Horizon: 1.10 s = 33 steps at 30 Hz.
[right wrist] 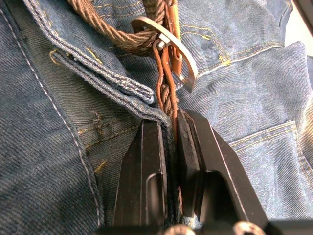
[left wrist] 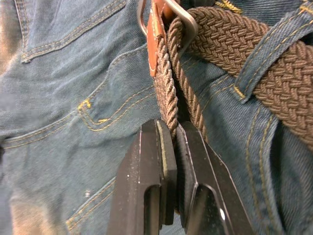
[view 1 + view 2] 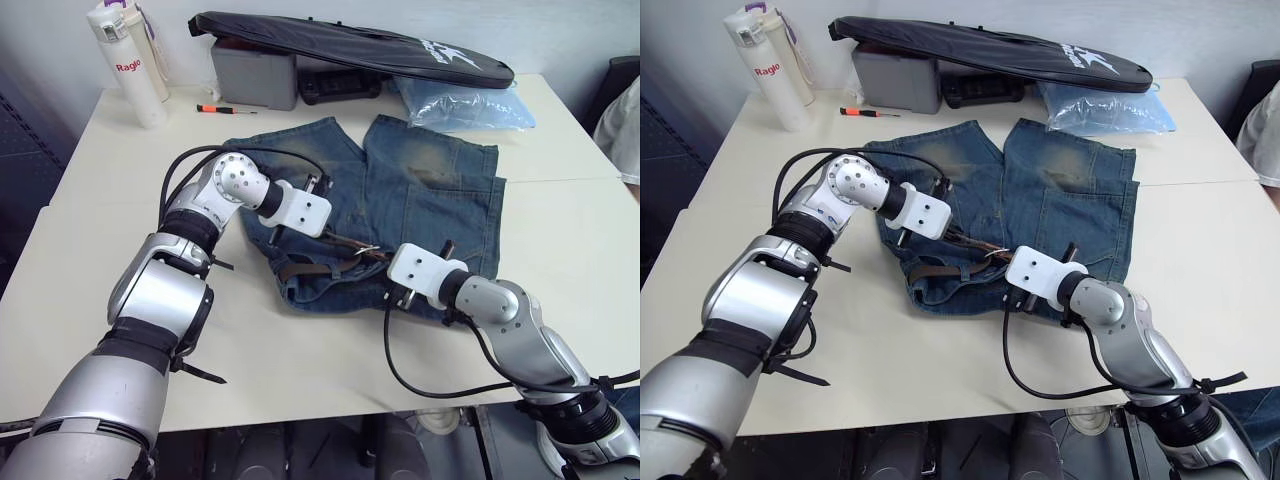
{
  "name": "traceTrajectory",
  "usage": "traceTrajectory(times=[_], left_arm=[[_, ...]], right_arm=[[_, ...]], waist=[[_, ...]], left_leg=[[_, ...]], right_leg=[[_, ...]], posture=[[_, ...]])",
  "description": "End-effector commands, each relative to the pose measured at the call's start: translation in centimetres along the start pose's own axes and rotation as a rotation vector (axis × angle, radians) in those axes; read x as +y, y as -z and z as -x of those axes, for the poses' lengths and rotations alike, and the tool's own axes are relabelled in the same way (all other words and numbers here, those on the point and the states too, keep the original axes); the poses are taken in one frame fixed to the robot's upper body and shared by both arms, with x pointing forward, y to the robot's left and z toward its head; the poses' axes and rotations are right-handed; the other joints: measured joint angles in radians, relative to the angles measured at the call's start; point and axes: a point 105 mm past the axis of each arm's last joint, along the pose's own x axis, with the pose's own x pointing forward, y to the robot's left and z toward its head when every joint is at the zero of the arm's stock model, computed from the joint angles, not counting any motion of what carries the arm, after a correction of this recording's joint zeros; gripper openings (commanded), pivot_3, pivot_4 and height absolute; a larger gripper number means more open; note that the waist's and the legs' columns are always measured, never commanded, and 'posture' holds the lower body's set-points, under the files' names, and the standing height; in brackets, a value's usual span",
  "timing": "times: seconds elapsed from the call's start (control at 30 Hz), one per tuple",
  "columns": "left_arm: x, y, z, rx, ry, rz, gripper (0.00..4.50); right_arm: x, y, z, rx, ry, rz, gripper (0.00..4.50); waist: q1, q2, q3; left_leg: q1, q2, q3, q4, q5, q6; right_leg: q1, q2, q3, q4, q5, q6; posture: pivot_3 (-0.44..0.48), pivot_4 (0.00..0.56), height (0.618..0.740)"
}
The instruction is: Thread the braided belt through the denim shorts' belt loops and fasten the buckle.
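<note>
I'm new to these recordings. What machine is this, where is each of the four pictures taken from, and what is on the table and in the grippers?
This is a humanoid robot with two arms. The two wide pictures come from its head, looking down over the arms; the two close-ups come from cameras on its wrists.

On the table lie denim shorts with a braided belt passing under a belt loop. The left gripper is shut on the belt's strap just below the silver buckle. The right gripper is also shut on the belt beside the buckle, seemingly pinching some denim too.

Behind the shorts are a white bottle, a small screwdriver, a grey box, a black bag and a plastic bag.
</note>
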Motion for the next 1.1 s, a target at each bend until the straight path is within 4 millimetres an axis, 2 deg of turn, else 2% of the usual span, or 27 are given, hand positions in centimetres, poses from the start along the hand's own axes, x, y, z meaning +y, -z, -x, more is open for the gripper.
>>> traceTrajectory(times=[0.03,0.53,0.73,1.1], left_arm=[[1.1,-0.5,0.8,0.007,-0.019,-0.031,0.0],[1.4,-2.3,-1.5,-0.058,-0.002,-0.049,0.0],[1.1,-2.6,-2.0,-0.09,0.004,0.003,0.0],[0.2,-4.3,-4.4,-0.189,0.044,0.067,0.0]], right_arm=[[-0.9,0.3,0.3,0.023,0.044,0.038,0.02],[-1.2,-0.5,0.0,0.008,0.051,0.039,0.02],[-1.1,-0.6,0.0,0.003,0.054,0.024,0.02],[-1.0,-1.2,-0.3,-0.019,0.041,0.015,0.02]], waist=[[0.0,0.0,0.0],[0.0,0.0,0.0],[0.0,0.0,0.0],[0.001,0.0,0.0]], left_leg=[[0.0,0.0,0.0,0.0,0.0,0.0],[0.0,0.0,0.0,0.0,0.0,0.0],[0.0,0.0,0.0,0.0,0.0,0.0],[0.0,0.0,0.0,0.0,0.0,0.0]], right_leg=[[0.0,0.0,0.0,0.0,0.0,0.0],[0.0,0.0,0.0,0.0,0.0,0.0],[0.0,0.0,0.0,0.0,0.0,0.0],[0.0,0.0,0.0,0.0,0.0,0.0]], posture=[[0.0,0.15,0.74],[0.0,0.15,0.74],[0.0,0.15,0.74],[0.0,0.15,0.74]])
